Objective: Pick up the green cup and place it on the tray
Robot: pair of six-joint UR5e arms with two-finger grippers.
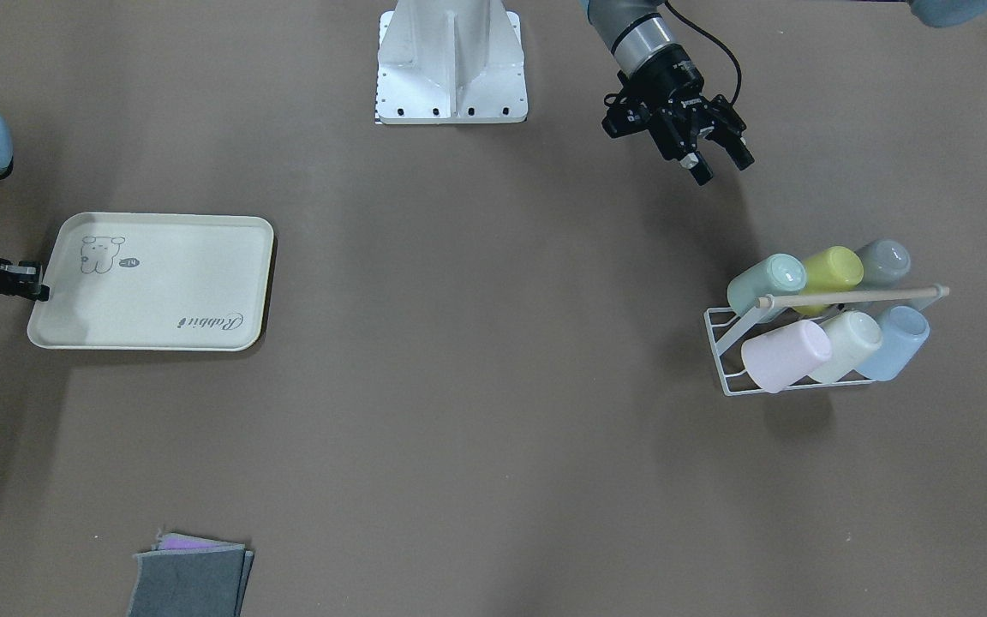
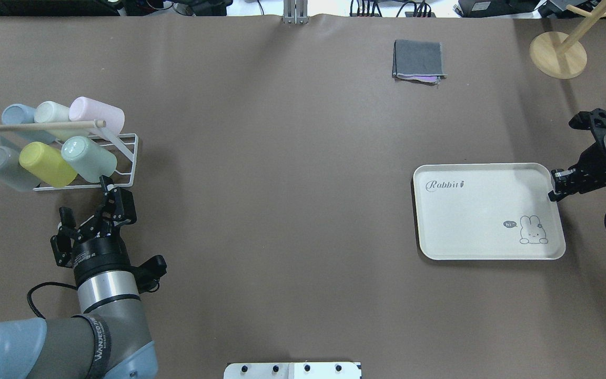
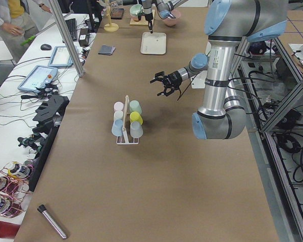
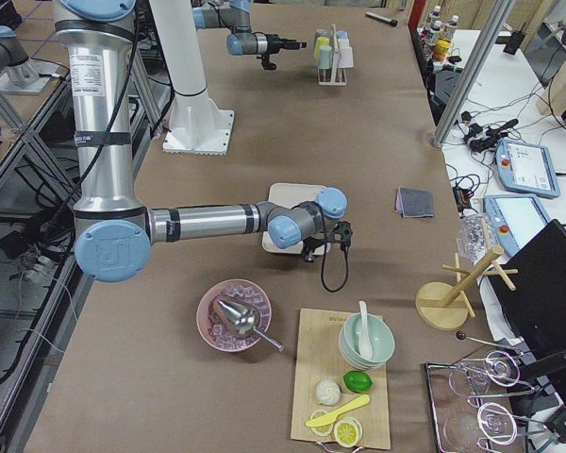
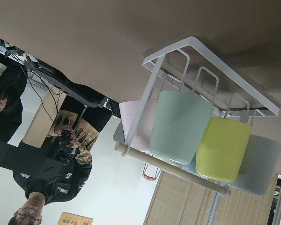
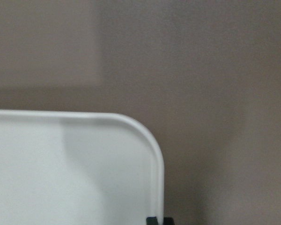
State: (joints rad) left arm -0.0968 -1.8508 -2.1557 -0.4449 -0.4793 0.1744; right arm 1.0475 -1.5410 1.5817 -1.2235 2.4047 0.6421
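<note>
- Left gripper [image 2: 83,196], on the arm nearest the overhead camera, hovers above the table with its jaws spread wide and nothing between them. The spread looks ample for a cup's girth.
- Green cup [image 2: 90,158] sits just ahead of the fingertips, not touching them. It is inverted on a slant in the white wire rack [image 2: 133,157], mouth end toward the rack base. Presumably a prong inside props it; the prong itself is hidden.
- Yellow-green cup [image 2: 48,164] is just beside it on the gripper's left, and a grey cup [image 2: 0,167] is beyond that. The green one is the end cup of the row nearest the tool, so one flank is free for a finger.
- Wooden rod [image 2: 40,126] crosses above the rack, beyond the near row.
- Right gripper [image 2: 554,193] is at the tray's [image 2: 471,221] short edge, jaws drawn together over the rim. I read this as pinching the tray so it cannot slide.
- Tray lies well apart from the left gripper, far off to its right, with nothing on it.
- Judgement: approach step, cup not yet grasped. Withdrawal likely has to follow the cup's slant without nudging the neighbour.
</note>
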